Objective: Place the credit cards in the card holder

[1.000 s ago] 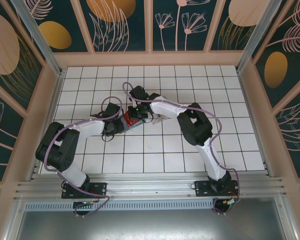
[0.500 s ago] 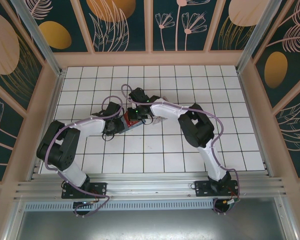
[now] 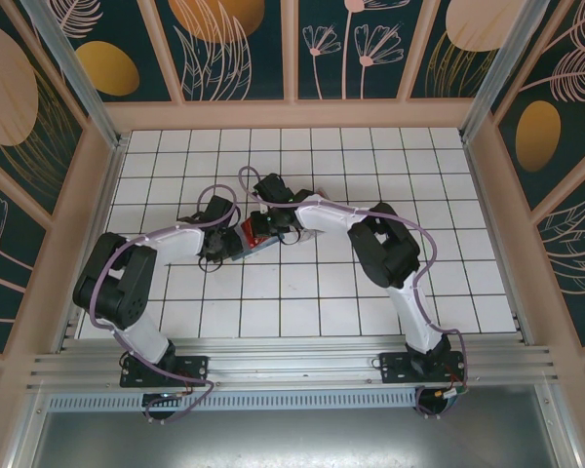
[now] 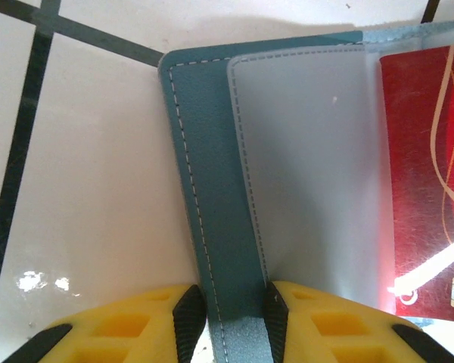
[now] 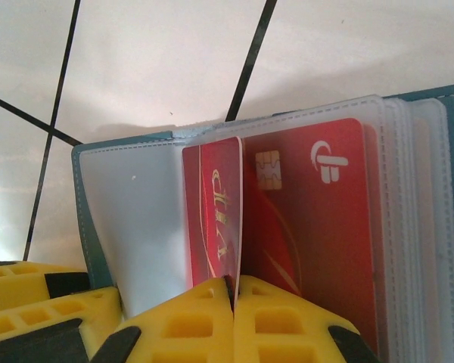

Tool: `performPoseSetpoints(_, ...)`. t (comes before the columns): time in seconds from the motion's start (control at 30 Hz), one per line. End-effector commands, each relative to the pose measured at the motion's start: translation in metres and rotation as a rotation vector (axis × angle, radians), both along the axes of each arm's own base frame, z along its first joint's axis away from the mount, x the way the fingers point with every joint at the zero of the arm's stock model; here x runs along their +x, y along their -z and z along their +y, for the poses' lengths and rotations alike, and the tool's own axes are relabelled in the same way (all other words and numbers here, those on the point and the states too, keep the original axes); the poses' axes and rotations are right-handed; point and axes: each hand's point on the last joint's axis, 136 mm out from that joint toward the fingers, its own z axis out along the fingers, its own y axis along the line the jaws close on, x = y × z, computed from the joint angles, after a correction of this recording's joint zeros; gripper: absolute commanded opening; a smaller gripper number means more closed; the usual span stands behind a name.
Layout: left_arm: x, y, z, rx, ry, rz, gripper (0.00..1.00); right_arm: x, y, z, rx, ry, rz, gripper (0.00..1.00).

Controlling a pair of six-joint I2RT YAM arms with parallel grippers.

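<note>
one card held | right end effector (image 5: 232, 286) clamps card (image 5: 212, 219), likely stiff, slick, at 6 o'clock edge | left end effector (image 4: 233, 311) straddles floppy holder (image 4: 204, 189) flap, grip unclear

The card holder (image 3: 254, 235) lies open on the table (image 3: 302, 302), a little toward 9 o'clock from its middle, with the left gripper (image 3: 222, 246) at its 9 o'clock edge and the right gripper (image 3: 276, 230) at its 3 o'clock side. The edge of the holder's cover passes between the left gripper's fingers (image 4: 136, 333). The standing card (image 5: 212, 219) is on its edge between the right gripper's fingers (image 5: 287, 318), and the sleeved card (image 5: 310, 219) lies flat inside the holder at its 3 o'clock.
</note>
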Motion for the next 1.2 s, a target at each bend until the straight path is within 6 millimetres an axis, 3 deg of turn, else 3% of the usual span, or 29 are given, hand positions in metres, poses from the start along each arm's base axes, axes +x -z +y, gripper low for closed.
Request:
performPoseSetpoints(0.0,-0.004,0.043,0.055,0.178,-0.108,0.065,0.35,-0.055,0.072,-0.033,-0.178,-0.040,0.217,0.00)
performPoseSetpoints(0.17,0.002,0.037,0.049,0.125,-0.125,0.014,0.30,-0.058,0.059,-0.026,-0.037,-0.041,0.283,0.00)
performPoseSetpoints(0.4,-0.008,0.054,0.048,0.125,-0.105,0.062,0.20,-0.048,0.030,-0.021,0.227,-0.042,0.377,0.00)
performPoseSetpoints(0.63,-0.015,0.057,0.052,0.132,-0.109,0.070,0.08,-0.040,0.041,-0.015,0.230,-0.079,0.421,0.00)
performPoseSetpoints(0.73,-0.016,0.056,0.054,0.143,-0.108,0.072,0.08,-0.035,0.048,-0.014,0.218,-0.085,0.424,0.00)
performPoseSetpoints(1.03,-0.014,0.056,0.052,0.141,-0.092,0.070,0.06,-0.011,0.045,-0.012,0.199,-0.129,0.413,0.00)
performPoseSetpoints(1.17,-0.017,0.054,0.055,0.158,-0.093,0.070,0.04,-0.010,0.043,-0.016,0.225,-0.150,0.438,0.00)
